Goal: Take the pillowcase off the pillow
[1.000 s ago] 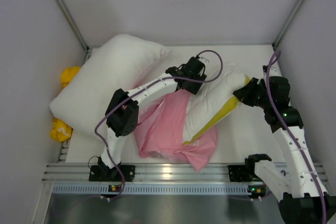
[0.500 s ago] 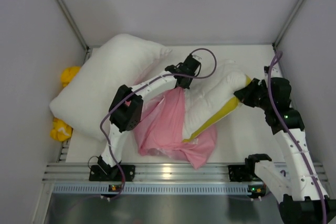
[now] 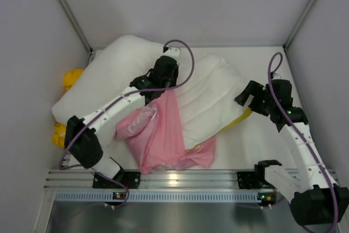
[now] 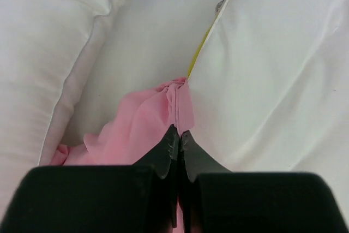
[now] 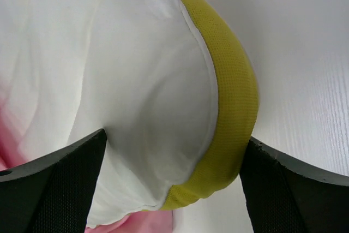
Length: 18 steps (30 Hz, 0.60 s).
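Fingers of left gripper pinching pillowcase fold, closed tight on fabric; right gripper fingers, spread wide, pillow corner loose between them.

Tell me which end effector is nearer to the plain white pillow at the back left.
Left. The left end effector, pinching the pink pillowcase, is just beside the plain white pillow; the right end effector is at the yellow-edged pillow far off on the other side.
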### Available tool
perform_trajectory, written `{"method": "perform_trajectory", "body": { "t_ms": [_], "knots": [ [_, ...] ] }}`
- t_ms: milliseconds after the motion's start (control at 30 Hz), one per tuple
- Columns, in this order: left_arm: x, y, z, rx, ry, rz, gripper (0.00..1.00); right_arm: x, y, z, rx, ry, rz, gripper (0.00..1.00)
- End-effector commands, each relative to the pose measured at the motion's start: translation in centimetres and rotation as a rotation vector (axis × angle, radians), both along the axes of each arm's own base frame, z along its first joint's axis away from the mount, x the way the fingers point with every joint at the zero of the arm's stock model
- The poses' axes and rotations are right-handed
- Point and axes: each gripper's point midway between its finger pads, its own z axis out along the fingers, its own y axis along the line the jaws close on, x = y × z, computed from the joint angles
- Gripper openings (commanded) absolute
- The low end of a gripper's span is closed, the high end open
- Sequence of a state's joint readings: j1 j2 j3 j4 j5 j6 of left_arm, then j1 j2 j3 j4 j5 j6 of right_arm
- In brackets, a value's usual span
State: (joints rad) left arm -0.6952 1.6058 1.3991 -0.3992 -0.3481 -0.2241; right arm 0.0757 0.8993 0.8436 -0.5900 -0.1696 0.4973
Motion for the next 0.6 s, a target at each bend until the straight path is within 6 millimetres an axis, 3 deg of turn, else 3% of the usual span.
{"method": "perform_trajectory", "body": {
  "t_ms": [0,100,233,267,333,400,433,567],
  "knots": [
    [-0.2,0.9,10.0,-0.225,-0.275,0.05,0.0,0.5,1.4,1.0,0.044,-0.033,0.07,0.92],
    [-1.9,1.9,11.1,-0.271,-0.317,0.035,0.0,0.4,0.9,3.7,0.012,-0.131,0.061,0.93],
    [-3.8,2.9,11.6,-0.328,-0.349,0.017,0.0,0.3,-0.9,8.8,-0.055,-0.271,-0.003,0.93],
    [-4.2,3.0,10.6,-0.327,-0.332,0.013,0.0,0.4,-1.1,10.6,-0.07,-0.314,-0.007,0.93],
    [-5.2,3.3,11.0,-0.367,-0.333,0.002,0.0,0.9,-1.0,13.0,-0.086,-0.36,0.01,0.93],
    [-6.0,3.3,10.2,-0.389,-0.31,-0.008,0.0,1.8,-0.5,13.5,-0.078,-0.352,0.037,0.94],
    [-6.7,3.8,11.0,-0.413,-0.327,-0.01,0.0,2.1,-0.4,14.5,-0.081,-0.37,0.042,0.94],
    [-8.4,4.8,11.4,-0.45,-0.339,-0.019,0.0,4.3,-1.9,15.4,-0.155,-0.372,-0.017,0.95]
  ]
}}
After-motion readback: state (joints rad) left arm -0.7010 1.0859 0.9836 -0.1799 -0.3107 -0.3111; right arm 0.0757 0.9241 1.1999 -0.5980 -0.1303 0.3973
